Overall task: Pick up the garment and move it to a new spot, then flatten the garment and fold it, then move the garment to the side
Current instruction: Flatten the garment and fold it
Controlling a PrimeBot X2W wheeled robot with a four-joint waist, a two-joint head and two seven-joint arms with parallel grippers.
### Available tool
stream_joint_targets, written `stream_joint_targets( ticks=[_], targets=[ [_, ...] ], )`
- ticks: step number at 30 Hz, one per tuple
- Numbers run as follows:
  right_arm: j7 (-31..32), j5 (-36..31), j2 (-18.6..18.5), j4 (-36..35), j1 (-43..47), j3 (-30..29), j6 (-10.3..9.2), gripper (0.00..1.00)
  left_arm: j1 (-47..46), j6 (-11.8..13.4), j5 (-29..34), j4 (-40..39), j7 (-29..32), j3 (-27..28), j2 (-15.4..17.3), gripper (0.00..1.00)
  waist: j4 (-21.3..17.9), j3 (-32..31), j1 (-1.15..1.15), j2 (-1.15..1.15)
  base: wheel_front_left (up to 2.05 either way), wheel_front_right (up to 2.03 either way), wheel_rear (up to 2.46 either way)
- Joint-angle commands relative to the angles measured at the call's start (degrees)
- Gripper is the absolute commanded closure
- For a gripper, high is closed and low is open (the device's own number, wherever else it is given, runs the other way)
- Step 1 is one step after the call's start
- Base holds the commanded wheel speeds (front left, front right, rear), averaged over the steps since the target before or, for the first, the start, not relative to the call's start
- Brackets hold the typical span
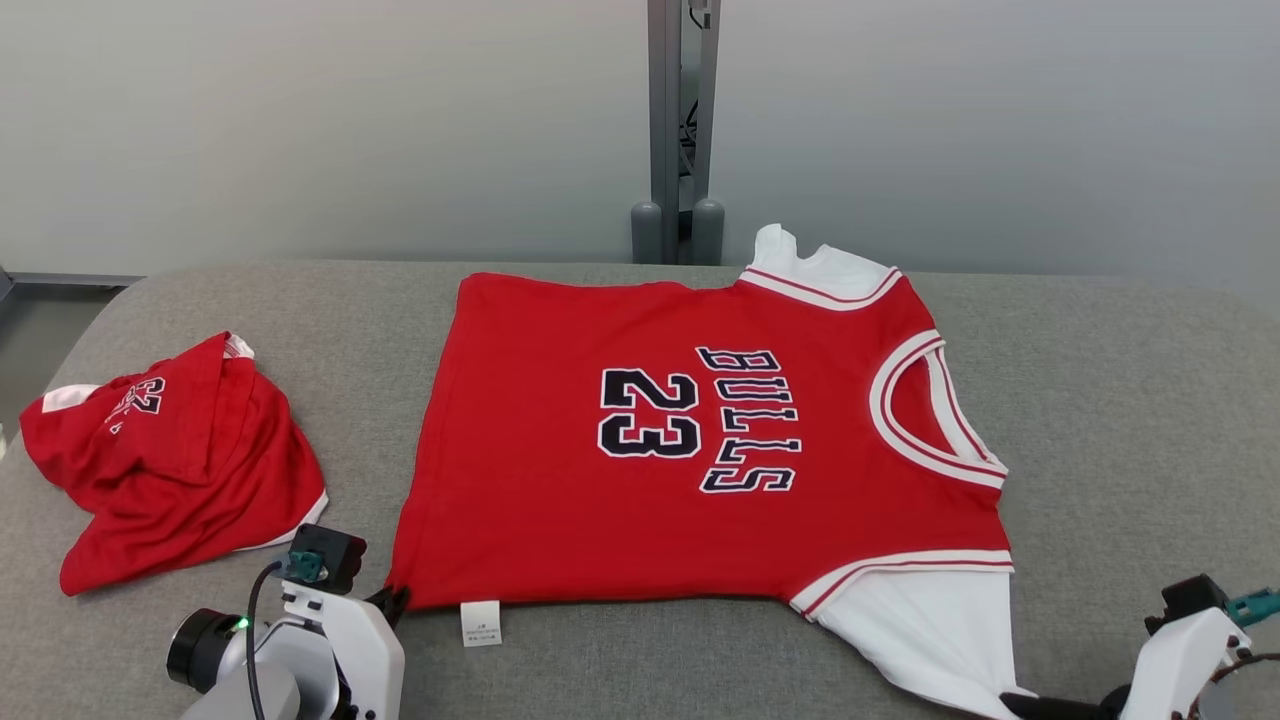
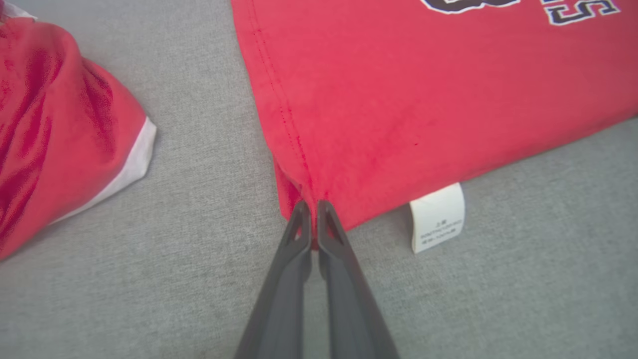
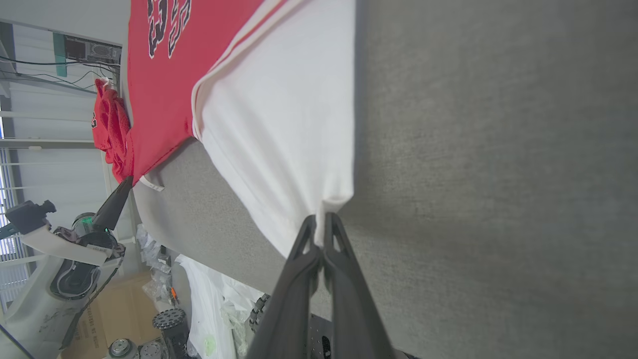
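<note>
So, you're still flattening: left tool (image 2: 310,207) pinched shut on the jersey (image 1: 700,440) hem corner (image 2: 299,197), right tool (image 3: 319,222) likewise on the white sleeve (image 3: 279,124), I think, so pull both evenly toward the front, along the table.

At my dark grey left end effector (image 2: 310,208) the garment (image 1: 530,480) is red, its lettering (image 1: 650,412) black with white outlines, its label (image 2: 437,217) white. At my right end effector (image 3: 319,222) the sleeve (image 3: 279,124) is white, red-striped. Left of both, a crumpled garment (image 1: 170,470): red, white-trimmed. Grey desk (image 1: 1130,400).

Head camera looking down, wrist cameras low, close, all sharing the jersey (image 1: 560,500)
</note>
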Motion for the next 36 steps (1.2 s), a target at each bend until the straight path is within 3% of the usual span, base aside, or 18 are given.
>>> stream_joint_targets(
  ticks=[1, 12, 21, 31, 36],
  targets=[
    [0.5, 0.5, -0.6, -0.2, 1.0, -0.2, 0.02, 1.0, 0.5, 0.1, -0.4, -0.2, 0.0, -0.1, 0.4, 1.0, 0.0, 0.0, 0.0, 0.0, 0.0, 0.0, 0.0],
    [4.9, 4.1, -4.0, -7.7, 9.0, -1.9, 0.02, 1.0, 4.7, 0.0, -3.7, -7.6, 6.2, -2.2, 6.2, 1.0, -0.2, -0.4, 0.0, 0.0, 0.0, 0.0, 0.0],
    [5.6, 6.3, -5.1, -12.0, 14.3, -2.3, 0.02, 1.0, 9.7, 0.1, -7.8, -21.0, 15.2, -2.7, 12.1, 1.0, 0.1, -0.3, 0.0, 0.0, 0.0, 0.0, 0.0],
    [5.2, 7.4, -6.8, -15.2, 17.4, -2.0, 0.03, 1.0, 16.2, 2.7, -12.1, -39.2, 26.3, -2.8, 22.0, 1.0, 0.4, -0.1, 0.0, 0.0, 0.0, 0.0, 0.0],
    [4.4, 7.5, -7.0, -15.6, 17.0, -1.9, 0.03, 1.0, 17.7, 4.6, -13.7, -45.7, 29.5, -2.5, 24.9, 1.0, 0.4, 0.2, 0.0, 0.0, 0.0, 0.0, 0.0]
  ],
)
